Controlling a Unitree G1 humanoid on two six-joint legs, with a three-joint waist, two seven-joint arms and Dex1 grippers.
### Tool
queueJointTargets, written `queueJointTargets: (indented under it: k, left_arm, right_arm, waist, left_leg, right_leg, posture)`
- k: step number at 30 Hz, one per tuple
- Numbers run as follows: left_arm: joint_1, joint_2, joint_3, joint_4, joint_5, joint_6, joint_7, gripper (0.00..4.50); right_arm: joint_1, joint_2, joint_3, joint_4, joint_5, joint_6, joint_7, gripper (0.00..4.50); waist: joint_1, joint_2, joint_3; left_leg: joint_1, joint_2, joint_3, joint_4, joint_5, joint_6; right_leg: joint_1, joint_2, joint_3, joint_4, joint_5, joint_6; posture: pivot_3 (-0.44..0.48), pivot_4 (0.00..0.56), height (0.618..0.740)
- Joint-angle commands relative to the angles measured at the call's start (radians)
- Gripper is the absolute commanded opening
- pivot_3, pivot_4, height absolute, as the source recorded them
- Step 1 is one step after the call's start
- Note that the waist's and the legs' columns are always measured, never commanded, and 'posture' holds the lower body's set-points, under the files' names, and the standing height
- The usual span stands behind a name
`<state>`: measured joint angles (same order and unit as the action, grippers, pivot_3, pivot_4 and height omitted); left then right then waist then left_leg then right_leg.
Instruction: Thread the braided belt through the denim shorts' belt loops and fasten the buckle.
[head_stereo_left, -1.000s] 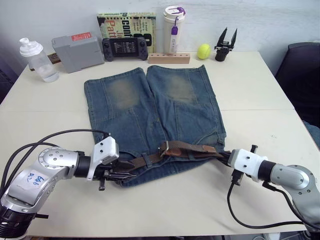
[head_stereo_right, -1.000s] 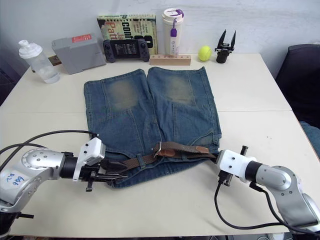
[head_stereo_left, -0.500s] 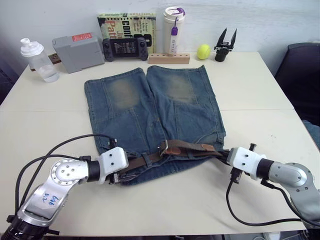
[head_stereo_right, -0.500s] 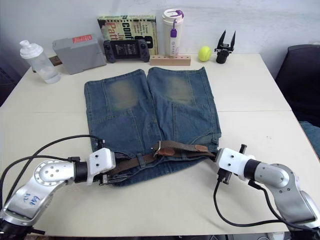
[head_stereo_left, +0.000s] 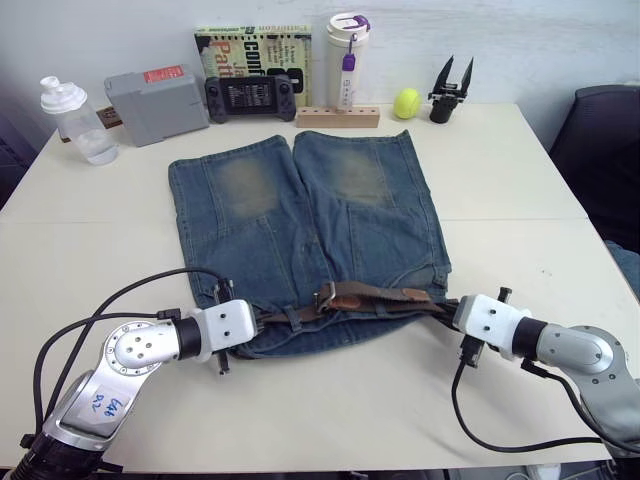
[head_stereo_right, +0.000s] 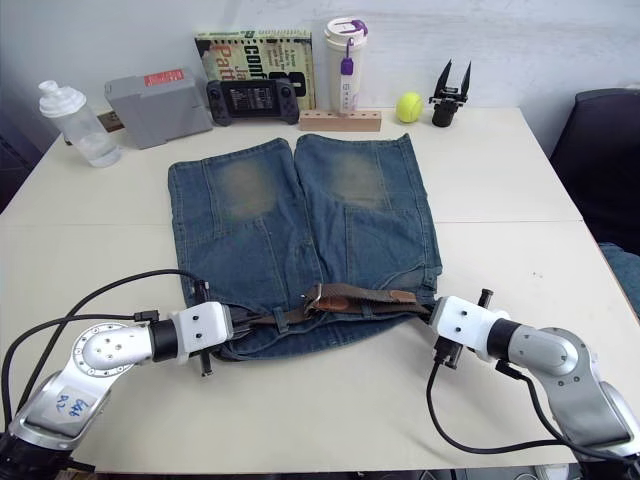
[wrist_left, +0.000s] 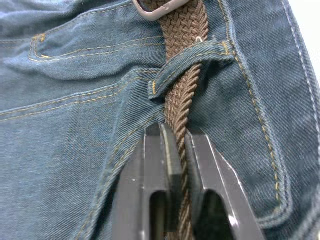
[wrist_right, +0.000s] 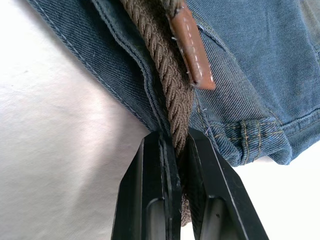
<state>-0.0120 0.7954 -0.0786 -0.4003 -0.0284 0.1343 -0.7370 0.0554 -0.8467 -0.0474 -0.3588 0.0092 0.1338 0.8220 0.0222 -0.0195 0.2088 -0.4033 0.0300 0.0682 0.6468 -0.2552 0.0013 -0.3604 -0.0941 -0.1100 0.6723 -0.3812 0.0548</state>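
Both fingers pinch braided belt (head_stereo_left: 375, 297) | denim shorts (head_stereo_left: 300, 215) waistband near table (head_stereo_left: 520, 180) front edge

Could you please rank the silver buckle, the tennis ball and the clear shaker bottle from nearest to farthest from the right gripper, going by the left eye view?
1. The buckle, on the shorts' waistband, toward the left of the right gripper.
2. The tennis ball, at the table's far edge.
3. The shaker bottle, at the far left corner.
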Motion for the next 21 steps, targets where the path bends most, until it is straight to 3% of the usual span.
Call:
queueJointTargets:
  k: [1,10,21]
  left_arm:
    - [0.133,0.067,0.090,0.078,0.170,-0.307,0.101,0.03]
    - [0.260,0.083,0.193,0.244,0.350,-0.476,0.303,0.03]
    - [0.306,0.060,0.271,0.381,0.314,-0.332,0.386,0.03]
  right_arm:
    - [-0.006,0.000,0.003,0.018,-0.007,0.006,-0.002,0.00]
    - [-0.026,-0.013,0.004,0.062,-0.027,0.031,-0.020,0.00]
    - [-0.005,-0.029,-0.006,0.070,-0.039,0.053,-0.030,0.00]
  waist:
    - [0.000,0.000,0.000]
    - [-0.006,0.000,0.000]
    - [-0.017,0.003,-0.002]
  left_leg:
    - [0.000,0.000,0.000,0.000,0.000,0.000]
    - [0.000,0.001,0.000,-0.001,-0.001,0.001]
    - [0.001,0.002,0.000,-0.002,-0.001,0.000]
  right_leg:
    - [0.000,0.000,0.000,0.000,0.000,0.000]
    - [-0.001,0.000,0.000,-0.001,0.001,-0.001]
    - [-0.001,0.000,0.000,0.000,0.001,-0.001]
  posture:
    - [0.000,0.150,0.697]
    - [0.000,0.150,0.697]
    - [0.000,0.150,0.697]
